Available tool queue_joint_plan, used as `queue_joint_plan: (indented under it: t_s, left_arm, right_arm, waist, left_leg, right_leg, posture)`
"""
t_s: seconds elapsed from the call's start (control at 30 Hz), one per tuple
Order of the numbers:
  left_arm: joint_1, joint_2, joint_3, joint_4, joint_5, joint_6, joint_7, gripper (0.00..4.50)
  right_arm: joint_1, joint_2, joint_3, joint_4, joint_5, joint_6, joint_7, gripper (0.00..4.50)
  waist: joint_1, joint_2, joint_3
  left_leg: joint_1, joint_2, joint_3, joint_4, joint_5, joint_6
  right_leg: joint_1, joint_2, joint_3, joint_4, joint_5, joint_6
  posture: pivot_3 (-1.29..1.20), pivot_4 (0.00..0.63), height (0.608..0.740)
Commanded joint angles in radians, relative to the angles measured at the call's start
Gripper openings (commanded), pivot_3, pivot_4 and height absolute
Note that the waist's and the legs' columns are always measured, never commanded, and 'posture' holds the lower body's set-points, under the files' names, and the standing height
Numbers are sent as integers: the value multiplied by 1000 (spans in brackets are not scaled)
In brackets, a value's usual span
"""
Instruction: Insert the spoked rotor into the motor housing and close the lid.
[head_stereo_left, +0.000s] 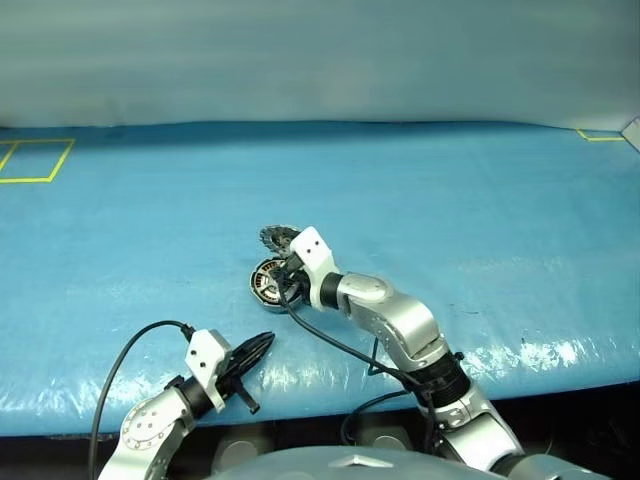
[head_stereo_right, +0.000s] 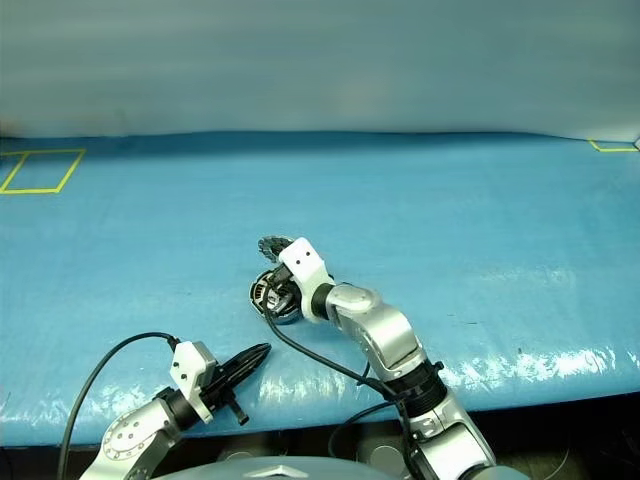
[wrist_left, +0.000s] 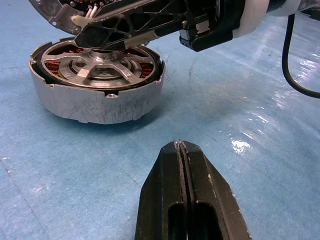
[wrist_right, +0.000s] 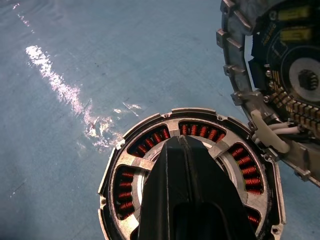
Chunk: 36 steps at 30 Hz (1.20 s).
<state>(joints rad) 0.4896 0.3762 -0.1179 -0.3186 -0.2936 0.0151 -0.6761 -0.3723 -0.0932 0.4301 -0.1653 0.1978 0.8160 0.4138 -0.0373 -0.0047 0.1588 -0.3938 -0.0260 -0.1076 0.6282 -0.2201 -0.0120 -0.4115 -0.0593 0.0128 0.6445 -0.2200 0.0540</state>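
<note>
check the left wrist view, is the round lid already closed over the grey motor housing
No, the dark-faced round lid stands tilted open beside the grey round metal motor housing, whose silver spoked rotor lies exposed.

R tool (wrist_right: 186, 141) shut, arm stretched fwd; L tool (wrist_left: 181, 146) shut, arm held low.

Silver spoked rotor (wrist_left: 102, 67), copper-red windings, grey motor housing (wrist_left: 95, 105), seemingly dark lid (wrist_right: 292, 75)

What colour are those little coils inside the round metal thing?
Copper-red windings inside the motor housing, clearest in the right wrist view.
</note>
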Motion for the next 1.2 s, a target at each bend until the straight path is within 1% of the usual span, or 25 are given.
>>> queue_joint_plan:
  t_s: [0.03,0.2,0.37,0.53,0.73,0.87,1.0,1.07,1.13,1.2]
  left_arm:
    - [4,2,-5,-38,0,-6,4,40]
    - [6,4,-7,-40,1,-7,9,40]
    - [2,5,-7,-41,0,-3,13,40]
    - [-8,6,-15,-42,0,5,15,40]
    - [-17,9,-16,-42,0,10,15,40]
    - [-14,11,-17,-44,0,14,13,40]
    - [-13,15,-21,-47,-9,22,4,40]
    - [-14,16,-22,-48,-9,23,3,40]
    - [-15,17,-23,-47,-10,23,-1,40]
    - [-18,18,-24,-46,-12,24,-7,40]
  right_arm:
    - [0,-14,27,14,-21,31,3,0]
    - [-4,-44,57,9,-29,51,24,0]
    - [14,-50,15,-72,51,62,90,0]
    - [12,-63,7,-86,57,71,94,0]
    - [18,-48,-4,-94,73,66,95,0]
    - [23,-60,-36,-160,146,48,165,0]
    - [5,-91,-130,-257,279,13,282,0]
    - [-10,-99,-187,-277,332,-5,309,0]
    - [-33,-87,-251,-263,359,-24,288,0]
    - [-76,-50,-337,-206,359,-73,217,0]
  waist:
    - [0,0,0]
    - [0,0,0]
    - [1,0,0]
    - [0,0,0]
    - [0,0,0]
    - [0,0,0]
    - [1,0,1]
    - [1,0,2]
    - [0,1,2]
    - [0,1,2]
  left_leg:
    - [0,0,0,0,0,0]
    - [0,0,0,0,0,0]
    - [-1,0,0,0,0,0]
    - [-1,0,0,0,0,0]
    - [-1,0,0,0,0,0]
    - [-3,0,0,-1,0,0]
    - [-4,0,0,0,0,0]
    - [-3,0,0,0,0,0]
    - [-3,0,0,0,0,0]
    - [-3,0,0,0,0,0]
  right_leg:
    - [0,0,0,0,0,0]
    - [0,0,0,0,0,0]
    - [1,0,0,-1,0,0]
    - [0,0,0,0,0,0]
    - [0,0,0,0,0,0]
    - [0,0,0,0,0,0]
    - [-1,0,0,-1,0,0]
    - [-1,0,0,-1,0,0]
    - [0,0,0,-1,0,0]
    - [-1,0,0,0,0,0]
  posture:
    - [0,150,740]
    - [0,150,740]
    - [0,150,740]
    - [0,150,740]
    - [0,150,740]
    - [0,150,740]
    - [0,150,740]
    - [0,150,740]
    - [0,150,740]
    - [0,150,740]
